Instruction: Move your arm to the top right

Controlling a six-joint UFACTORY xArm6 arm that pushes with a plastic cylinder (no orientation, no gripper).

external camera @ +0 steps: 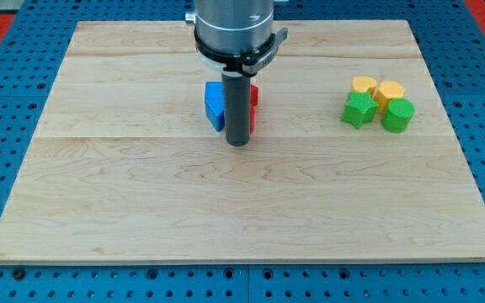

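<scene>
Near the table (141, 219) centre, my tip (238, 143) planted just in front of the blue block (215, 105) and red block (253, 103); no jaws fitted; right, far off, yellow blocks (377, 87) and green blocks (377, 113) clustered.

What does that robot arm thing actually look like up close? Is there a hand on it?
No hand. What shows is a thick, silvery-grey metal cylinder coming in from the view's top, ringed by a black collar with small lugs. Below it hangs a straight, dark grey round rod, plain and unmarked, ending in my tip, a blunt flat end. No cables, labels or sleeves are visible.
</scene>
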